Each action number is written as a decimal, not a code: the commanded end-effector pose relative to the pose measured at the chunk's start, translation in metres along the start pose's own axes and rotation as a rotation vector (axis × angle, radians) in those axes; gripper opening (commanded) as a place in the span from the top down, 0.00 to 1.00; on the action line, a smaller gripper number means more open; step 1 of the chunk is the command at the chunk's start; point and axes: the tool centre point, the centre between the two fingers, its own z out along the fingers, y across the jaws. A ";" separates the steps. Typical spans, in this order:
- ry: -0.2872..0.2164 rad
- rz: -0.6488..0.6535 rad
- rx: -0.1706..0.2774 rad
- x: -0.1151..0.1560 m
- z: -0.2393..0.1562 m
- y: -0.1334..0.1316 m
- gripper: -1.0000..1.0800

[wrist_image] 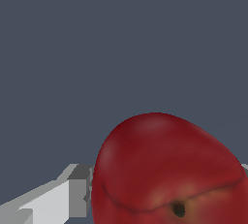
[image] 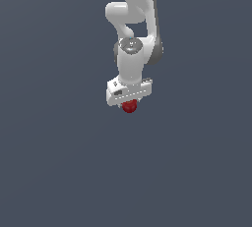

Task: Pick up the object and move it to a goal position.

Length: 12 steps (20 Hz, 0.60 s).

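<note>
**Red fruit tucked under the white gripper bar**

Dark-red and glossy, the object is sitting directly beneath the white gripper, only its lower half peeking out below the bar in the exterior view. The fingertips are being hidden there by the bar and the fruit. In the wrist view the object is filling the lower right of the frame, cut off at the edge, with one grey-white finger pressing against its side; the other finger is barely showing. The fingers are looking closed around it.
</note>
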 end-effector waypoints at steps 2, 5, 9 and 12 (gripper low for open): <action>0.003 0.000 -0.001 -0.008 -0.036 0.004 1.00; 0.003 -0.001 0.000 -0.016 -0.069 0.008 1.00; 0.003 -0.001 0.000 -0.027 -0.114 0.014 1.00; 0.004 -0.001 0.001 -0.034 -0.145 0.017 1.00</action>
